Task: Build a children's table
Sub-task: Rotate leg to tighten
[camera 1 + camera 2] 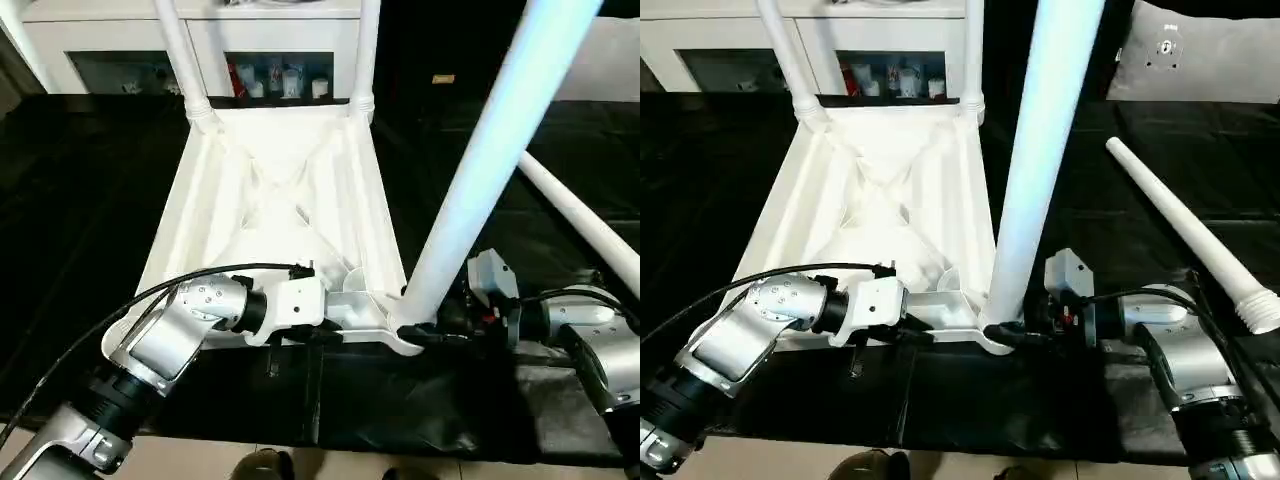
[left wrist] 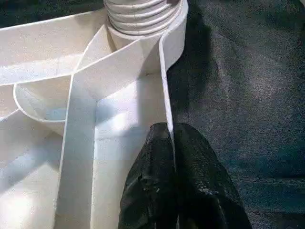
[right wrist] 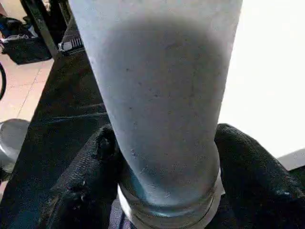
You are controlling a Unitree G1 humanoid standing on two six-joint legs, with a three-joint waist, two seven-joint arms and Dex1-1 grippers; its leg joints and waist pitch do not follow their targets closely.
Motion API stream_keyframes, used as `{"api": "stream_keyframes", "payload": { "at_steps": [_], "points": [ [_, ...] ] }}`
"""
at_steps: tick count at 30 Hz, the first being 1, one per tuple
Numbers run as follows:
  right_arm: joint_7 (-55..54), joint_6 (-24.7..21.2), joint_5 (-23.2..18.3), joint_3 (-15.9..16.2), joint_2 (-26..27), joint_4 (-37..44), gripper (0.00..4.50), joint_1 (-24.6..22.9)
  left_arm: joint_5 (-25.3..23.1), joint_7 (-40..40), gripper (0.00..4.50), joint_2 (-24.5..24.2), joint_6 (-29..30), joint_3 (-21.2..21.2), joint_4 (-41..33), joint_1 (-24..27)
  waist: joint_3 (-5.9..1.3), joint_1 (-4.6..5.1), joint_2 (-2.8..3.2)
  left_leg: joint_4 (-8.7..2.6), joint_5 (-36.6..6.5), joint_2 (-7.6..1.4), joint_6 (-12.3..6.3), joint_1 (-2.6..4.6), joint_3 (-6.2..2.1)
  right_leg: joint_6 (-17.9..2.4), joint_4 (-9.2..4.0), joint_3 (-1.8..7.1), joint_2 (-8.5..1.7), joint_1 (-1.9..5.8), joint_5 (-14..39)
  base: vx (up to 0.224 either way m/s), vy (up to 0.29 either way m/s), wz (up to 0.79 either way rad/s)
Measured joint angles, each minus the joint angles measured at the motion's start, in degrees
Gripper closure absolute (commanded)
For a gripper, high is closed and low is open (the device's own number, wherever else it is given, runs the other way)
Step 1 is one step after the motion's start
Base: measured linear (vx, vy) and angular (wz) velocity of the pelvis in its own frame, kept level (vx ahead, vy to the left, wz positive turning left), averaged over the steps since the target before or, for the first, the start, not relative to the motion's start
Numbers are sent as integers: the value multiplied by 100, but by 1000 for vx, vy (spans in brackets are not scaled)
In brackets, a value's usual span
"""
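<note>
The children's table (image 1: 280, 200) lies upside down in the middle of the frame on the black-covered counter (image 1: 90, 200), ribbed underside up. Two legs (image 1: 185, 60) stand in the far corner sockets at the top of the frame. At lower centre, the left pincer (image 2: 171, 143) is pressed together on the thin near rim of the tabletop, one black finger (image 2: 147, 181) on each side of the wall. At the near right corner a third leg (image 1: 490, 150) rises from its socket, and the right pincer (image 3: 167, 167) clasps its base, fingers (image 3: 86, 181) against both sides. A fourth leg (image 1: 1185, 230) lies loose on the counter at right.
</note>
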State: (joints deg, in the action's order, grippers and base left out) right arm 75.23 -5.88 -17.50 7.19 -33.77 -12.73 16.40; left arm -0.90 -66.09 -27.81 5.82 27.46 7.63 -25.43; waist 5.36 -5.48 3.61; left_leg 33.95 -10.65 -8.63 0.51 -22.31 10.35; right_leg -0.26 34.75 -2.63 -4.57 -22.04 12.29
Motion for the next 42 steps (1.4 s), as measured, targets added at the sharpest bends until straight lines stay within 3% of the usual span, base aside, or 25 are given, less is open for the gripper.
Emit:
{"api": "stream_keyframes", "payload": {
  "at_steps": [6, 11, 16, 18, 21, 24, 29, 30, 31, 38, 42],
  "points": [
    [-74, -168, -53, -41, 79, -14, 186, -2, 21, 2, 450, 36, 79, -42, 10, 13, -1, 2, -1, 6, 0, 0, -1, 3, 0, 0, 10, 1, 0, 0, 0, 0, 0, 0],
    [-613, -622, -85, -145, 364, 162, 188, -116, 110, 227, 450, 184, 646, -237, -124, 144, -1, 50, -2, 15, 0, -3, 8, 28, 0, -6, 27, 5, 0, 12, -4, 0, 0, 0],
    [-2095, -834, 204, -406, 1089, 124, 188, -87, -47, 1204, 450, 694, 1553, -512, -352, 321, -1, 279, -20, 13, 0, -3, 35, 45, 1, 14, 17, 12, 0, 9, 8, 0, 0, 0],
    [-2935, -1013, 317, -631, 1521, 31, 188, 21, -192, 1822, 450, 1207, 2033, -653, -420, 375, 9, 374, -36, 14, 3, -2, 40, 44, 3, 15, 11, 18, 0, 0, 9, 0, 0, 0],
    [-4110, -1175, 595, -811, 2011, -101, 188, 269, -406, 2676, 450, 1936, 2520, -731, -346, 319, 16, 427, -46, 14, 6, -2, 44, 37, 2, 17, -10, 15, 0, -14, 9, 0, 0, 0],
    [-4988, -1269, 758, -955, 2347, -161, 188, 421, -525, 3248, 450, 2414, 2601, -688, -109, 200, 13, 412, -42, -5, 6, -1, 44, 29, 3, 16, -39, 15, 2, -17, 6, 0, 0, 0],
    [-5491, -1258, 981, -1018, 2522, -166, 188, 498, -670, 3588, 450, 2683, 2684, -620, 81, 35, 10, 346, -38, -10, 7, 0, 44, 26, 4, 15, -61, 16, 4, -4, -30, 0, 0, 0],
    [-5491, -1251, 961, -1050, 2547, -162, 132, 496, -671, 3590, 450, 2683, 2704, -620, 58, 35, 9, 346, -36, -11, 7, 0, 43, 25, 4, 3, -64, 16, 4, -3, -38, 0, 0, 0],
    [-5491, -1240, 947, -1091, 2582, -155, 118, 487, -671, 3590, 450, 2683, 2715, -617, 42, 35, 9, 347, -36, -12, 7, 0, 43, 24, 4, -18, -65, 15, 4, -3, -52, 0, 0, 0],
    [-5313, -983, 736, -1129, 2626, -1, 69, 268, -663, 3503, 450, 2501, 2568, -522, -32, 36, 9, 317, -36, -50, 6, 0, 44, 23, 4, -21, -69, 5, 4, -13, -60, 0, 0, 0],
    [-4627, -867, 459, -1144, 2247, 157, 27, 8, -662, 3249, 450, 2206, 2269, -444, -28, 34, 10, 280, -36, -74, 7, 0, 45, 22, 4, -18, -71, 2, 6, -22, -58, 0, 0, 0]
  ]
}}
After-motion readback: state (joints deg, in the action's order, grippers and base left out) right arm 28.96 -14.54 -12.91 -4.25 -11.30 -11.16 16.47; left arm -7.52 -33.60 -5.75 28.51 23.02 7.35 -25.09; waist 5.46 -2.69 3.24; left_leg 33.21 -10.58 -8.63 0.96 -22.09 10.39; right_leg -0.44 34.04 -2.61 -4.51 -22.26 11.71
